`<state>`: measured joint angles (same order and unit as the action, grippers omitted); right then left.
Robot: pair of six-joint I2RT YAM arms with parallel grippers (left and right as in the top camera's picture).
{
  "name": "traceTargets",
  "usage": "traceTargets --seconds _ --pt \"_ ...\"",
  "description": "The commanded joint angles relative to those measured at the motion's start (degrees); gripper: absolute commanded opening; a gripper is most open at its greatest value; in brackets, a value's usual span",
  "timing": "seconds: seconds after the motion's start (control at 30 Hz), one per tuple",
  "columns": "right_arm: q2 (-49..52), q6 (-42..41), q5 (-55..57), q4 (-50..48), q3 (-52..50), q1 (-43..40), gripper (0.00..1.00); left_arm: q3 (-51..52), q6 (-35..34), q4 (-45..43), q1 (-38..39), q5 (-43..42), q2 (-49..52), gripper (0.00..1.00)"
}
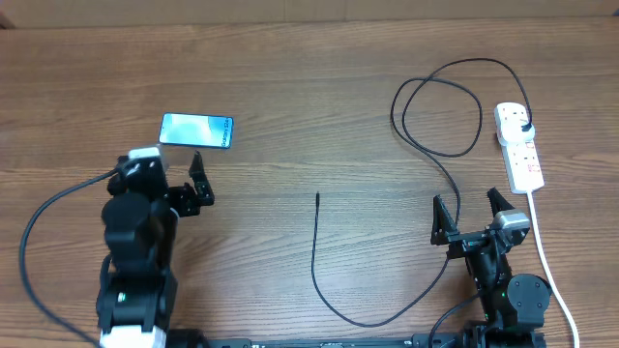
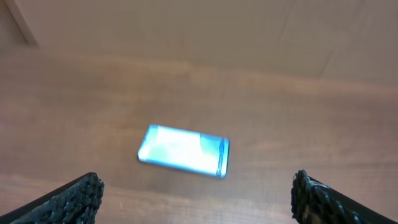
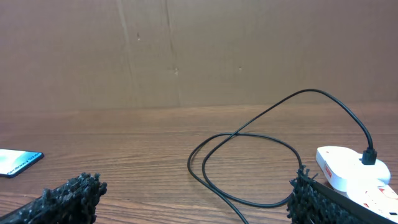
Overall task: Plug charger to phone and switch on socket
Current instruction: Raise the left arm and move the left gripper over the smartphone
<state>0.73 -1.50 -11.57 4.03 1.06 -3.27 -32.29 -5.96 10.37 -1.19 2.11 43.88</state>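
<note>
The phone [image 1: 196, 130] lies flat at the left of the table with its light-blue screen lit. My left gripper [image 1: 201, 181] stands open just in front of it; in the left wrist view the phone [image 2: 184, 150] sits ahead of the open left gripper [image 2: 198, 193]. The charger [image 1: 318, 232] is a thin black cable; its connector tip [image 1: 318, 196] lies mid-table. Its black plug [image 1: 523, 126] sits in the white socket [image 1: 519, 145] at the right. My right gripper [image 1: 468, 205] is open, left of the socket [image 3: 348, 168], in front of the charger loop [image 3: 249, 134].
The socket's white cord [image 1: 546, 261] runs down the right side past the right arm. The charger makes a double loop [image 1: 435, 106] at the back right and a long curve [image 1: 387, 317] near the front edge. A brown wall [image 3: 186, 50] rises behind the table.
</note>
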Motion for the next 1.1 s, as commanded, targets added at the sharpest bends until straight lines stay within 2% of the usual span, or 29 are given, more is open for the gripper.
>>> traceTargets --seconds 0.0,0.1,0.33,0.47,0.6,0.8,1.07 --pt "-0.57 0.00 0.59 -0.24 -0.59 0.31 1.00 -0.83 -0.96 -0.35 -0.37 -2.10 3.96 1.00" --pt "-0.57 -0.02 0.59 -0.26 -0.59 0.31 1.00 -0.83 -2.97 -0.42 -0.28 -2.73 6.62 1.00" --pt "-0.57 0.00 0.59 -0.26 -0.59 0.31 1.00 -3.30 -11.28 0.20 -0.28 1.64 11.17 1.00" --pt "-0.57 0.00 0.61 -0.24 -0.59 0.31 1.00 -9.03 -15.43 3.37 -0.28 2.84 14.56 1.00" --pt "-0.57 0.00 0.61 -0.26 -0.59 0.31 1.00 -18.21 -18.34 10.71 -0.28 3.87 19.85 1.00" --pt "-0.57 0.00 0.59 -0.26 -0.59 0.31 1.00 -27.80 -17.00 17.99 -0.28 -1.46 23.41 1.00" --pt "-0.57 -0.02 0.61 -0.26 -0.59 0.31 1.00 -27.87 -17.44 15.37 -0.28 -11.91 23.45 1.00"
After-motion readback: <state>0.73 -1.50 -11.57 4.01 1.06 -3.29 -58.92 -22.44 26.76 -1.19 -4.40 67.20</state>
